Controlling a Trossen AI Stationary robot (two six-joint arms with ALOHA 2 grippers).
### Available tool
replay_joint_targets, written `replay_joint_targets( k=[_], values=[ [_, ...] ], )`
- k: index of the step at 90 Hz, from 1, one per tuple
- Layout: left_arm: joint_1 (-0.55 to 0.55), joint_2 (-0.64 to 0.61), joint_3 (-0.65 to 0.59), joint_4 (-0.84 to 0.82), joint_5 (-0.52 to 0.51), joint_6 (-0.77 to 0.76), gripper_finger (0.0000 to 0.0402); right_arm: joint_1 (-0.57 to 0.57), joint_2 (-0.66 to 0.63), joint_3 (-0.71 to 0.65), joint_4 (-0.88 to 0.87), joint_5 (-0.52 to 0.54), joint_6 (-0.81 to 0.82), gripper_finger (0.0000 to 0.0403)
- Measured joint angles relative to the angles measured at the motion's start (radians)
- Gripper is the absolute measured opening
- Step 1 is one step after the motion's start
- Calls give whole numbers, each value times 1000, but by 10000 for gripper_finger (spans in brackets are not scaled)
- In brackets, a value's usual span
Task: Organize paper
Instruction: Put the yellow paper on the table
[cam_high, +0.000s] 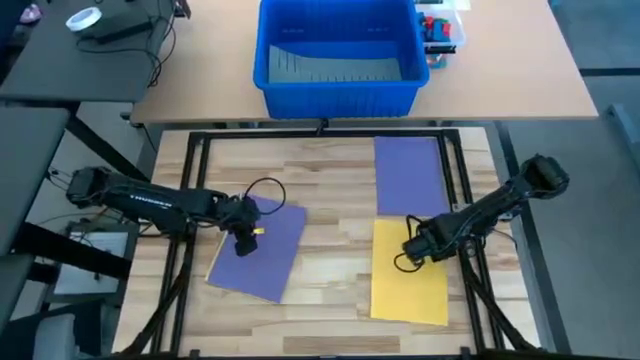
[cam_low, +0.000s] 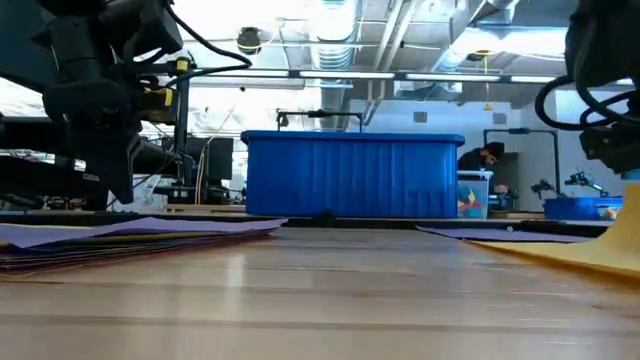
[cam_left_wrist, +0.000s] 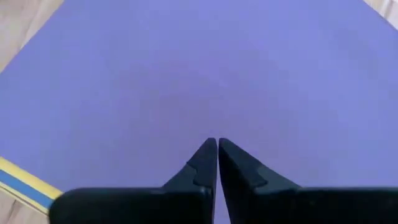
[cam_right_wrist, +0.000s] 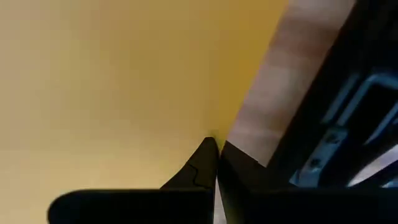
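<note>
On the wooden desk (cam_high: 330, 250) the paper lies in three spots: a purple-topped stack (cam_high: 262, 250) skewed at an angle on the left, a single purple sheet (cam_high: 410, 175) laid straight toward the back right, and a yellow sheet (cam_high: 410, 275) in front of it. The stack holds more than its top sheet (the left wrist view shows blue and yellow edges (cam_left_wrist: 22, 182) peeking out at one corner, and the low view shows several layers). The left tool (cam_high: 243, 243) hangs over the stack with its fingers clenched together on nothing; the right tool (cam_high: 413, 254) sits at the yellow sheet's edge nearest the right arm, pinched closed and holding it. A blue bin (cam_high: 338, 55) stands on the farther table behind. These sheets will probably be very light, limp and slippery against one another, lying too flat to pinch from above. The better hold is likely at an edge or corner, perhaps after pressing down and sliding a sheet so its margin overhangs or lifts. A grip in the middle would likely crease it.
</note>
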Motion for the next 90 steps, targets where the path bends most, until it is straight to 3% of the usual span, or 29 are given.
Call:
replay_joint_targets(
  k=[13, 37, 70, 83, 90],
  values=[
    [0, 0, 0, -5, 0, -13, 0, 2, 0, -1, -6, 0, -43, 0],
    [0, 0, 0, -7, 1, -31, 0, 2, 0, -1, -19, -32, 23, 3],
    [0, 0, 0, -6, 17, -63, 0, 8, -3, 60, -91, -57, 26, 90],
    [0, 0, 0, -6, 17, -62, 0, 8, -3, 116, -160, -56, 28, 109],
    [0, 0, 0, -6, 17, -61, 0, 10, -3, 160, -122, -4, 24, 112]
  ],
)
